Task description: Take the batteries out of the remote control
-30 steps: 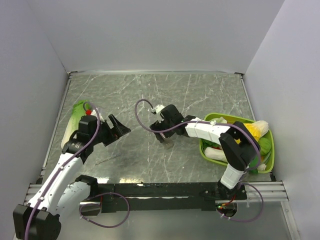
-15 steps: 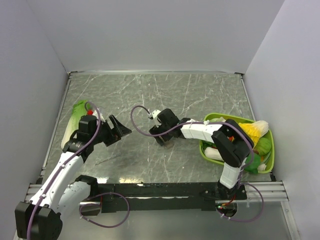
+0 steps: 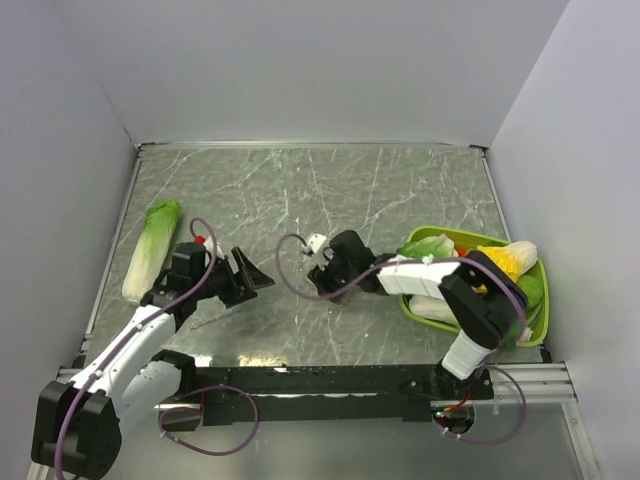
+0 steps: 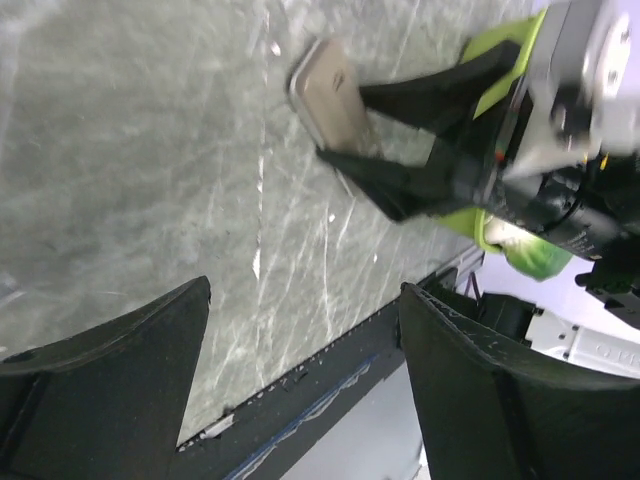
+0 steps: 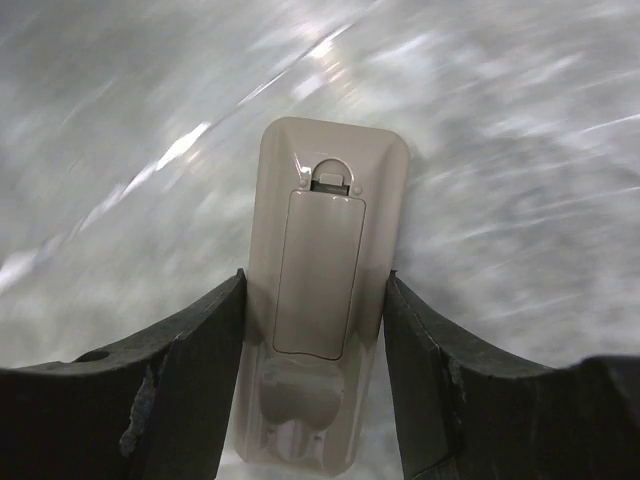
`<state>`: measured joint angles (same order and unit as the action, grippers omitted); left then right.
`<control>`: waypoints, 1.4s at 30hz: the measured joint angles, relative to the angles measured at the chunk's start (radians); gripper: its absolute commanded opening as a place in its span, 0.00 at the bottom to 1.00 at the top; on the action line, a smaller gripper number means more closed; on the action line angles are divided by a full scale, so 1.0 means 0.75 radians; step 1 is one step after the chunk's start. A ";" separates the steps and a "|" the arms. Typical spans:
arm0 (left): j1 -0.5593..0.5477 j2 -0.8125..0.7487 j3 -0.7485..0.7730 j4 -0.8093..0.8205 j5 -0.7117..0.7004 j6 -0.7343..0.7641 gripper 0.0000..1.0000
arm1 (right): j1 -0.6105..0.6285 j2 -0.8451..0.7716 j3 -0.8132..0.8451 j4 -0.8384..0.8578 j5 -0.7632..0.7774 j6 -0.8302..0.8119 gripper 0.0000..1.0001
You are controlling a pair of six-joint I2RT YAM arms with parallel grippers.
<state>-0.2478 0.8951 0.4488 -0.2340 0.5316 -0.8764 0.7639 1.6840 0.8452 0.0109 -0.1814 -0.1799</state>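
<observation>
The remote control (image 5: 320, 250) lies on the marble table with its grey-tan back up and its battery cover shut. It also shows in the left wrist view (image 4: 330, 95). The batteries are hidden. My right gripper (image 5: 314, 275) straddles the remote's lower end, and both fingers press on its long sides. From above, this gripper (image 3: 335, 287) covers the remote near the table's middle. My left gripper (image 3: 250, 278) hovers to the left of it, open with nothing between its fingers (image 4: 140, 340), which point toward the remote.
A long pale-green cabbage (image 3: 150, 250) lies by the left wall. A green basket (image 3: 470, 236) of vegetables stands at the right, close behind the right arm. The table's front rail (image 4: 330, 370) runs well in front of the left fingers.
The right jaws have closed in onto the remote's sides. The left arm has dropped toward the front and right, uncovering the cabbage, and its jaws have narrowed a little.
</observation>
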 measured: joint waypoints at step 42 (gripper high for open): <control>-0.307 0.115 -0.346 0.876 0.192 -0.201 0.61 | 0.036 -0.447 -0.484 0.562 -0.757 -0.488 0.36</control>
<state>-0.4778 0.9813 0.1890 0.4229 0.6754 -1.0275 0.7910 1.3491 0.4820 0.4320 -0.7490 -0.5461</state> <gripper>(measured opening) 0.599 0.600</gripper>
